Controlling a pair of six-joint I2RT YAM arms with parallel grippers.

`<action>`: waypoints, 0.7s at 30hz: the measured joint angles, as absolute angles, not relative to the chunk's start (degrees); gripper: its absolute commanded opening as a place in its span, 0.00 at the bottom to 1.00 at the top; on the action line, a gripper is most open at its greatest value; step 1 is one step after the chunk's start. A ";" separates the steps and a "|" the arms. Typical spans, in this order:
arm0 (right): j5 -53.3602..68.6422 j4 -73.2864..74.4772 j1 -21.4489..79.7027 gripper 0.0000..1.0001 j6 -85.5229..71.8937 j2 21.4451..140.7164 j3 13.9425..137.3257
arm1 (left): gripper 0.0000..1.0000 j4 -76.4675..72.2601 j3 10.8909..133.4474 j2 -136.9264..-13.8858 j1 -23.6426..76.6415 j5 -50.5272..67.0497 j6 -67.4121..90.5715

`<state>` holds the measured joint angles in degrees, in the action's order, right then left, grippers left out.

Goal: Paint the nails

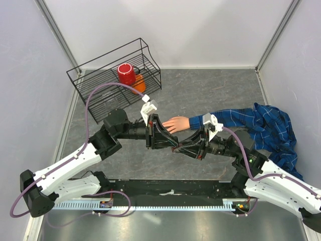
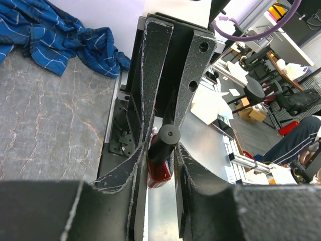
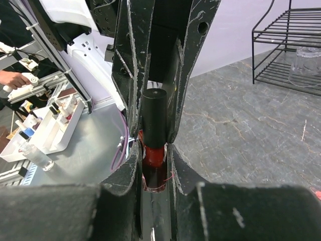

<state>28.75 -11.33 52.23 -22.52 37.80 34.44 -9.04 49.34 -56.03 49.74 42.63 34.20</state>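
Note:
The peach fake hand (image 1: 176,124) lies palm down in mid-table, its blue plaid cuff (image 1: 220,119) to the right. The nails are too small to make out, and the left gripper covers the fingertips. Both grippers meet just in front of the hand. My right gripper (image 3: 153,149) (image 1: 181,149) is shut on the red glass body of a polish bottle (image 3: 153,163) (image 2: 159,173). My left gripper (image 2: 161,149) (image 1: 168,142) faces it, and its fingers hug the bottle's black cap (image 3: 154,115) (image 2: 168,135) on both sides.
A black wire rack (image 1: 115,75) (image 3: 286,45) stands at the back left with a red cup (image 1: 125,74) and an orange item (image 1: 139,83) inside. The rumpled blue plaid shirt (image 1: 271,130) (image 2: 60,35) spreads to the right. An aluminium rail (image 1: 165,203) runs along the near edge.

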 measured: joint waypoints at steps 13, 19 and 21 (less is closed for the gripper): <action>22.52 -7.42 52.07 0.00 -20.45 39.90 36.60 | 0.02 -1.45 52.42 -56.42 50.28 33.47 31.18; -0.99 -3.55 59.00 0.00 -15.44 45.04 40.38 | 0.02 12.12 60.75 -59.86 59.29 1.30 27.14; -11.51 -2.50 63.22 0.00 -13.32 47.31 41.87 | 0.02 16.14 64.34 -62.89 63.22 -10.55 26.57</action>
<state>-11.51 -2.50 63.22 -13.32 47.31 41.87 16.14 64.34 -62.89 63.22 -10.55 26.57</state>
